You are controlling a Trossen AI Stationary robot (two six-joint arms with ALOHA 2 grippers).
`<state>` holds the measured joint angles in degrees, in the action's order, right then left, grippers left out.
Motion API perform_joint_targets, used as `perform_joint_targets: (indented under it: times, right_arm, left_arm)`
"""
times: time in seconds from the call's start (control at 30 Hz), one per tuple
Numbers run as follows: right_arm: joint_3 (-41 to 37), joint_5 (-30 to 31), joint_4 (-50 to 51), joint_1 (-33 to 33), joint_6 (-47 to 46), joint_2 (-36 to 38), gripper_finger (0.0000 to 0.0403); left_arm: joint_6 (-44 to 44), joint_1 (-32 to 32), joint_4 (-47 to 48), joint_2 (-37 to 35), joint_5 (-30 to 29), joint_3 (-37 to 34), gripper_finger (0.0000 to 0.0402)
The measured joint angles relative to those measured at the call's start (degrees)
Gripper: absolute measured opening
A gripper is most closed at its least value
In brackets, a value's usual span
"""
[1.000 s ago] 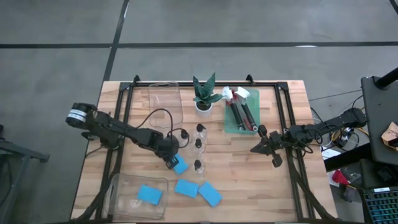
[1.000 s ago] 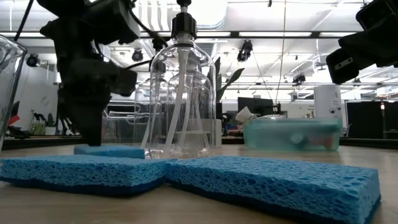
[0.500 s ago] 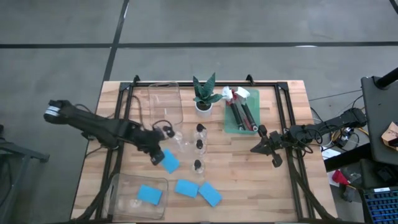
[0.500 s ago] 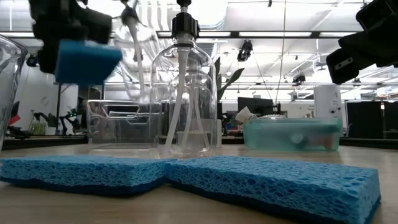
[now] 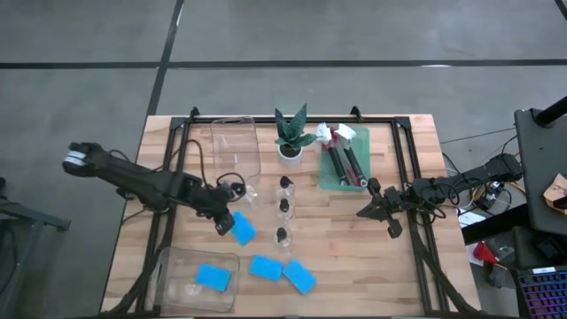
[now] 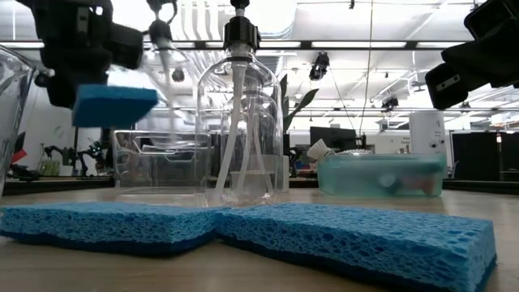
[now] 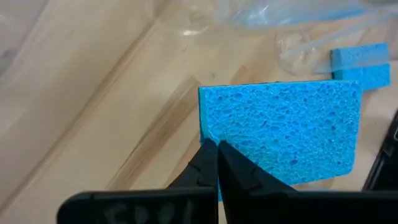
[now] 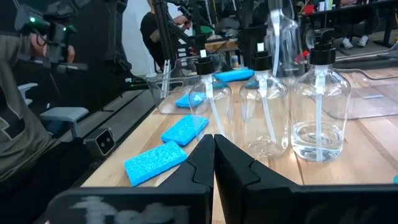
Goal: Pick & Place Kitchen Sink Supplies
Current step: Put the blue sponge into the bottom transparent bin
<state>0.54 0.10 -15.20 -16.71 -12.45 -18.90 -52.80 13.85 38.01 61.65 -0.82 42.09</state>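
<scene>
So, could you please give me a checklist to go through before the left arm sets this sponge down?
1. Left gripper shut on the bright blue rectangular sponge: ok.
2. Sponge lifted off the wooden table: ok.
3. Clear plastic tray at the near left has room beside the one sponge inside: ok.
4. Sponge already above that tray: not ok.
5. Right gripper waits far off, shut: ok.
</scene>
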Motion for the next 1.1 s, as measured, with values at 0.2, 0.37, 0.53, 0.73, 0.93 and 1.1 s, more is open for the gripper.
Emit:
perform_joint_targets:
  times: [0.2, 0.37, 0.53, 0.73, 0.93, 1.1]
  right_arm:
    - [0.0, 0.0, 0.0, 0.0, 0.0, 0.0, 0.0008]
    - [0.0, 0.0, 0.0, 0.0, 0.0, 0.0, 0.0008]
    - [0.0, 0.0, 0.0, 0.0, 0.0, 0.0, 0.0008]
    - [0.0, 0.0, 0.0, 0.0, 0.0, 0.0, 0.0008]
    - [0.0, 0.0, 0.0, 0.0, 0.0, 0.0, 0.0008]
    - [0.0, 0.0, 0.0, 0.0, 0.0, 0.0, 0.0008]
  left_arm:
    - [0.4, -0.6, -4.1, 5.4, -0.9, -2.1, 0.0000]
    - [0.8, -0.7, -6.0, 11.0, -1.7, -2.1, 0.0000]
    - [1.7, -0.7, -8.5, 16.4, -1.2, -2.1, 0.0000]
    - [2.7, -0.8, -9.5, 19.9, -1.0, -2.1, 0.0000]
    - [3.4, -3.2, -10.5, 19.2, -1.0, -2.1, 0.0000]
    - [4.9, -6.5, -10.5, 18.8, 1.2, -2.1, 0.0000]
